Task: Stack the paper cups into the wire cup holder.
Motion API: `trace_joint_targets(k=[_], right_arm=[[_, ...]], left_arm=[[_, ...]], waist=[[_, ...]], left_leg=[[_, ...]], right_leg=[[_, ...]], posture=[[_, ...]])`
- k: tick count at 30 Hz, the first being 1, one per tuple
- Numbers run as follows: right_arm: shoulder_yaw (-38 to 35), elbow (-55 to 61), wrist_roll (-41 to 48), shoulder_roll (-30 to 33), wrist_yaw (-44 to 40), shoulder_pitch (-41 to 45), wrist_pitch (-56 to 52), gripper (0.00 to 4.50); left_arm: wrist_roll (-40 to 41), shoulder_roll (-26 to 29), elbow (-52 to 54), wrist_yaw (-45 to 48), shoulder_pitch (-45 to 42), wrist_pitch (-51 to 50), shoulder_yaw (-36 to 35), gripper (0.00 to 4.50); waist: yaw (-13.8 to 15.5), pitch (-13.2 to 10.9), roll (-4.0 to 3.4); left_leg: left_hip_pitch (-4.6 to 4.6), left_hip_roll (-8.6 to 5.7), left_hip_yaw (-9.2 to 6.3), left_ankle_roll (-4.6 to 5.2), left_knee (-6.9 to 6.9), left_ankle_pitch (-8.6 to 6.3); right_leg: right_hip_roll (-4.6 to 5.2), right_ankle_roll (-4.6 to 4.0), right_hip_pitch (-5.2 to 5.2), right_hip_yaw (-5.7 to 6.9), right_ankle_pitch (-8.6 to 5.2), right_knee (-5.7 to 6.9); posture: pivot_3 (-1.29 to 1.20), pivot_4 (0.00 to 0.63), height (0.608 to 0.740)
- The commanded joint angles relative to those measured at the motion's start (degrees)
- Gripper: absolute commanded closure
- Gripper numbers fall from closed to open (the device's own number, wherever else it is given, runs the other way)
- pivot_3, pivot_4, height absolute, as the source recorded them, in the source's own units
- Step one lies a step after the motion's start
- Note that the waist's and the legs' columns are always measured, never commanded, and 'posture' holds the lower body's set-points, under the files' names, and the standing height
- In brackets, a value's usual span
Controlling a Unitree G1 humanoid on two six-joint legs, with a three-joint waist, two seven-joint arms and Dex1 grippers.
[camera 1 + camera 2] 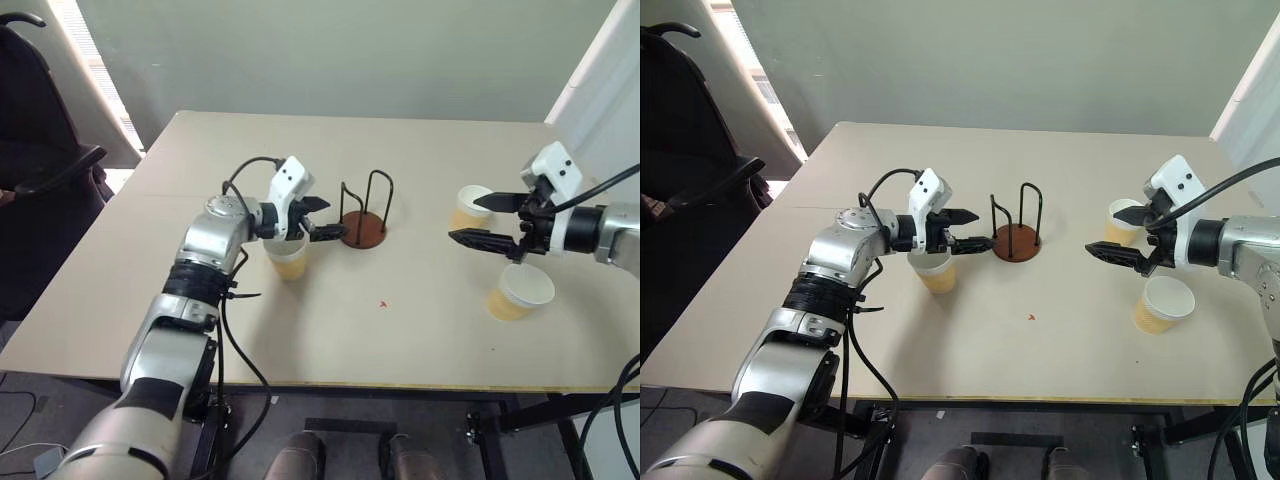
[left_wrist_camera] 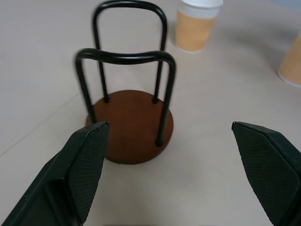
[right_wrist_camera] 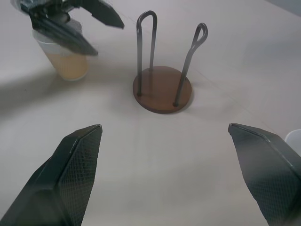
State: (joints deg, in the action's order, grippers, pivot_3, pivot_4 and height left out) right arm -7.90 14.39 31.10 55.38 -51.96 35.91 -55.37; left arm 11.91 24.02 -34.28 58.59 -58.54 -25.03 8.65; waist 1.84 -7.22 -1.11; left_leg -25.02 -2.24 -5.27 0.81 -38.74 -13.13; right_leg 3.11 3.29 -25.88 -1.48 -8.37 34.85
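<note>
While the left gripper (image 1: pixel 318 218) hangs spread wide and empty above one paper cup (image 1: pixel 288 258), the wire holder (image 1: pixel 364 214) stands just beyond its fingertips. Across the table, the right gripper (image 1: pixel 484 220) is spread too, between two more cups (image 1: pixel 470 207) (image 1: pixel 519 291).

Three upright paper cups (image 1: pixel 288 259) (image 1: pixel 470 207) (image 1: pixel 518 291) stand around the empty wire cup holder (image 1: pixel 364 215).
</note>
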Motion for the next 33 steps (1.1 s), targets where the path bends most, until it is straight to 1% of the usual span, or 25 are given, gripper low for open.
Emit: trace_joint_targets(k=[1,10,14,21,24,28,30,33], right_arm=[[-2.7,2.1,0.8,1.3,0.7,-0.1,0.1,0.04],[-2.7,2.6,1.1,1.3,1.4,-0.5,0.1,0.04],[-2.5,2.7,1.2,1.5,1.0,-0.9,0.2,0.04],[-3.5,3.4,3.0,2.4,-0.3,-1.7,0.2,0.04],[-5.6,2.6,4.9,3.2,-2.4,-2.0,1.1,0.00],[-6.8,-0.1,6.6,5.0,-5.4,-1.8,1.1,0.00],[-6.4,-1.5,6.8,5.7,-6.7,-1.4,1.8,0.00],[-5.5,-3.5,6.3,5.5,-7.5,0.4,3.5,0.00]], left_arm=[[-1.3,-1.7,-1.1,-0.2,-2.9,2.4,0.1,0.00],[-4.9,-6.4,-8.9,-3.5,-6.8,7.5,-0.1,0.00],[-6.5,-8.4,-13.6,-6.6,-8.6,10.5,-0.5,0.00],[-6.9,-11.2,-18.2,-8.2,-10.5,12.9,-1.8,0.00],[-6.7,-11.6,-18.9,-7.4,-10.7,14.1,-2.5,0.59],[-6.5,-11.7,-19.6,-6.0,-11.0,15.3,-3.1,2.00],[-6.4,-11.8,-19.9,-5.7,-11.2,15.7,-3.6,2.80],[-6.6,-12.1,-20.2,-5.7,-11.3,16.2,-3.9,3.87]], waist=[[0.0,0.0,0.00],[0.0,0.0,0.01],[0.1,0.0,0.01],[0.1,0.0,0.03],[0.1,0.0,0.03],[0.2,0.0,0.03],[0.2,0.0,0.03],[0.2,0.0,0.03]], left_leg=[[0.00,0.00,0.00,0.01,-0.01,0.01],[0.00,-0.01,0.06,0.09,-0.03,0.05],[-0.01,-0.01,0.08,0.12,-0.03,0.06],[-0.07,-0.02,0.16,0.18,-0.05,0.09],[-0.08,-0.02,0.21,0.20,-0.07,0.10],[-0.09,-0.02,0.28,0.23,-0.11,0.11],[-0.11,-0.02,0.28,0.26,-0.17,0.10],[-0.10,-0.01,0.34,0.28,-0.23,0.10]], right_leg=[[0.00,0.01,0.01,0.00,0.00,0.00],[0.01,0.12,0.03,-0.04,0.06,0.00],[0.01,0.18,0.04,-0.04,0.06,-0.02],[0.03,0.26,0.04,-0.06,0.05,-0.05],[0.03,0.30,0.04,-0.07,0.02,-0.05],[0.02,0.35,0.04,-0.11,-0.01,-0.04],[0.03,0.38,0.06,-0.11,-0.03,-0.05],[0.03,0.39,0.06,-0.14,-0.03,-0.03]], posture=[[0.00,0.150,0.740],[0.00,0.150,0.740],[0.00,0.150,0.740],[0.00,0.150,0.740],[0.00,0.150,0.740],[0.00,0.150,0.740],[0.00,0.150,0.740],[0.00,0.150,0.740]])
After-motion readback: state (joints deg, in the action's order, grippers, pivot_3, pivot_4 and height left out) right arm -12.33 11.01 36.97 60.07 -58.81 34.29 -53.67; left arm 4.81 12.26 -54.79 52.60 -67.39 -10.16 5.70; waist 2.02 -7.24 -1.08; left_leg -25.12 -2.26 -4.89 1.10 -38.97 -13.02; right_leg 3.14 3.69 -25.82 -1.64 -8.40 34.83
